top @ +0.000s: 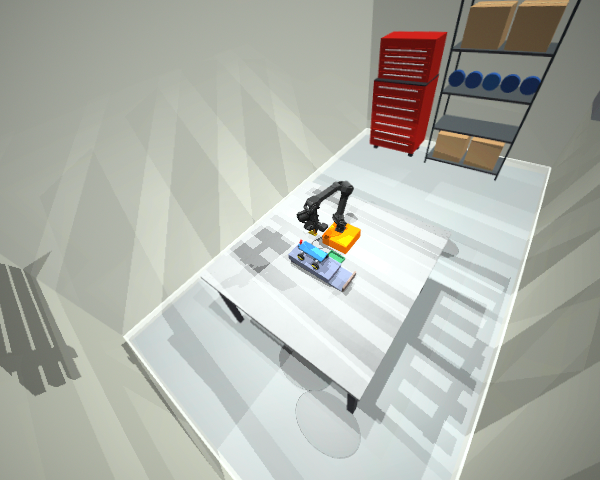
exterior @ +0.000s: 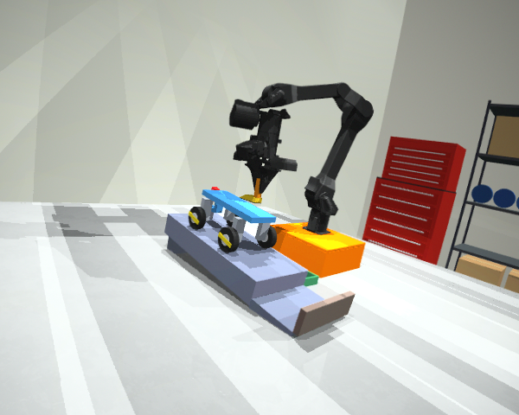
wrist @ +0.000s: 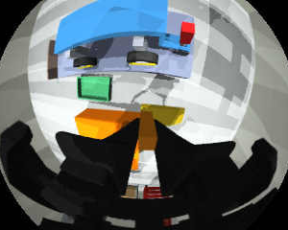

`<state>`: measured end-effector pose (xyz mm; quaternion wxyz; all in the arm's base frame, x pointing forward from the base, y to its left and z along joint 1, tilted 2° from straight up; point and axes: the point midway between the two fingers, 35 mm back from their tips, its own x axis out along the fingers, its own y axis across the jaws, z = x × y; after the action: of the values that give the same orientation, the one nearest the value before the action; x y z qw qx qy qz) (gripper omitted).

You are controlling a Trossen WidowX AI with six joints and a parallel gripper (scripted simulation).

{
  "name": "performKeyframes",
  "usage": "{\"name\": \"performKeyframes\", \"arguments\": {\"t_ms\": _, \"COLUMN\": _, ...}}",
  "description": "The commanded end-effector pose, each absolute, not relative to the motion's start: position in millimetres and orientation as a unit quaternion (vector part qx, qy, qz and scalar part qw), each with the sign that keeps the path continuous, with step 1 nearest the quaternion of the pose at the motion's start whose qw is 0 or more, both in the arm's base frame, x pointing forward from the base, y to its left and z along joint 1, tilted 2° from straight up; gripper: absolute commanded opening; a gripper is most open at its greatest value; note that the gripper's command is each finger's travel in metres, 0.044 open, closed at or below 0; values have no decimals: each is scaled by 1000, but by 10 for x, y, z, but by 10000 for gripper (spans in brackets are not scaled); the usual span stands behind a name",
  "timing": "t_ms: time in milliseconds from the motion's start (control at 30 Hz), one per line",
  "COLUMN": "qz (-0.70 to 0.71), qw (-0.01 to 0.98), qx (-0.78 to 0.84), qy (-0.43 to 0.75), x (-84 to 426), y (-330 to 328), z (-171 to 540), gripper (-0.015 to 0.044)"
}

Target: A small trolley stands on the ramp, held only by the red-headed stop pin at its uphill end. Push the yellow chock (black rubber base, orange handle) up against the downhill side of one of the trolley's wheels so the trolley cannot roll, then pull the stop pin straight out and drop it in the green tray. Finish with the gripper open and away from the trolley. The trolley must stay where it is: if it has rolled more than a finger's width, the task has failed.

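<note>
Trolley (top: 312,251) (exterior: 237,206) (wrist: 112,21), blue-decked, stands on the upper left stretch of the ramp (top: 336,276) (exterior: 233,268) (wrist: 112,69). Big pale table (top: 316,320) (exterior: 161,335) (wrist: 221,96) under everything. Black arm (top: 346,201) (exterior: 317,91) rises from an orange block (top: 349,240) (exterior: 340,257) (wrist: 93,129), far side, to the right; reaches left. Ramp descends rightward, toward the near side. Green tray (top: 336,256) (exterior: 312,279) (wrist: 95,89) beside its far edge. Gripper (top: 316,229) (exterior: 258,188) (wrist: 146,122) clenched on the orange handle of the yellow chock (top: 313,233) (exterior: 251,198) (wrist: 165,115), which hangs above the table on the trolley's far side, off the wheels. Red-headed stop pin (top: 300,241) (exterior: 214,188) (wrist: 187,33) at the trolley's uphill left end.
</note>
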<state>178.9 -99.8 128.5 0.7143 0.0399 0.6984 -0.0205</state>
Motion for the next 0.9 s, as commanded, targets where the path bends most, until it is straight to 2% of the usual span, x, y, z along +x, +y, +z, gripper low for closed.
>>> {"name": "performKeyframes", "arguments": {"t_ms": 0, "qz": -21, "qw": 716, "qx": 41, "qy": 697, "x": 1820, "y": -871, "z": 1282, "gripper": 0}}
{"name": "performKeyframes", "arguments": {"t_ms": 867, "qz": -19, "qw": 716, "qx": 44, "qy": 696, "x": 2092, "y": -6, "z": 1261, "gripper": 0}}
